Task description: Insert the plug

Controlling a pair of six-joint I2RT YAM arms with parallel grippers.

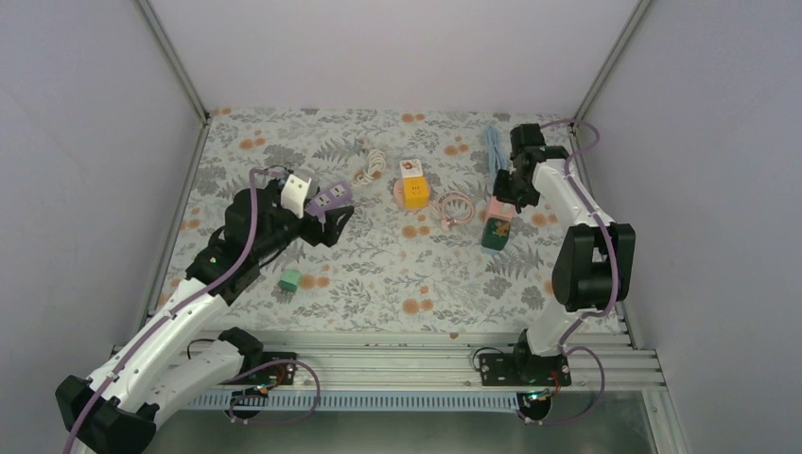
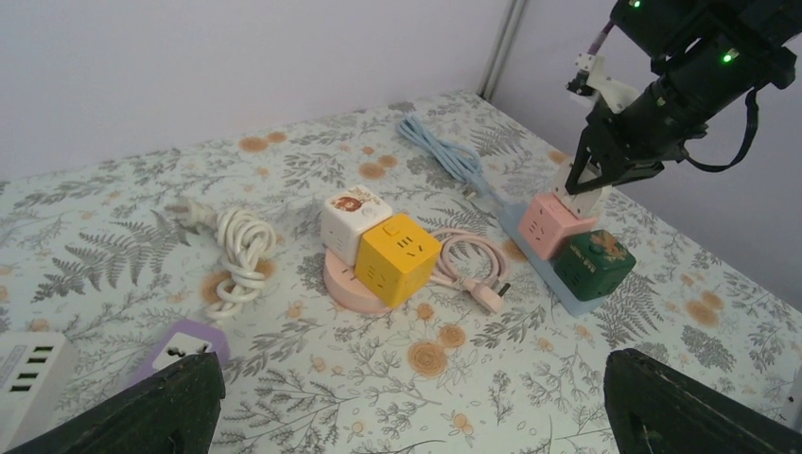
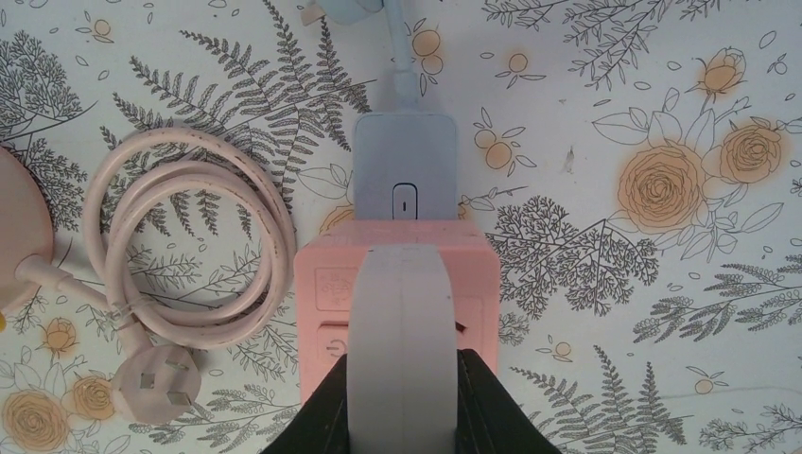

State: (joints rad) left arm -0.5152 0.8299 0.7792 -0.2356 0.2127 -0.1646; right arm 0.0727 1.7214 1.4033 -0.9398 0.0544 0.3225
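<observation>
Looking from the top view, the right gripper (image 1: 504, 194) hangs directly over the pink socket cube (image 1: 499, 210) at the far right of the tabletop (image 1: 397, 279), probably lined up for a straight downward push. What it carries is hard to make out here. The left gripper (image 1: 329, 222) is released and wide at the left, near the purple power strip (image 1: 328, 197), out of the way.

The left wrist view adds the side profile: the white plug (image 2: 584, 200) is clamped upright, its lower end at the cube's top face.

Only the right wrist view shows the centring. The plug, gripped from both sides, covers the cube's middle, and its prongs are hidden.
</observation>
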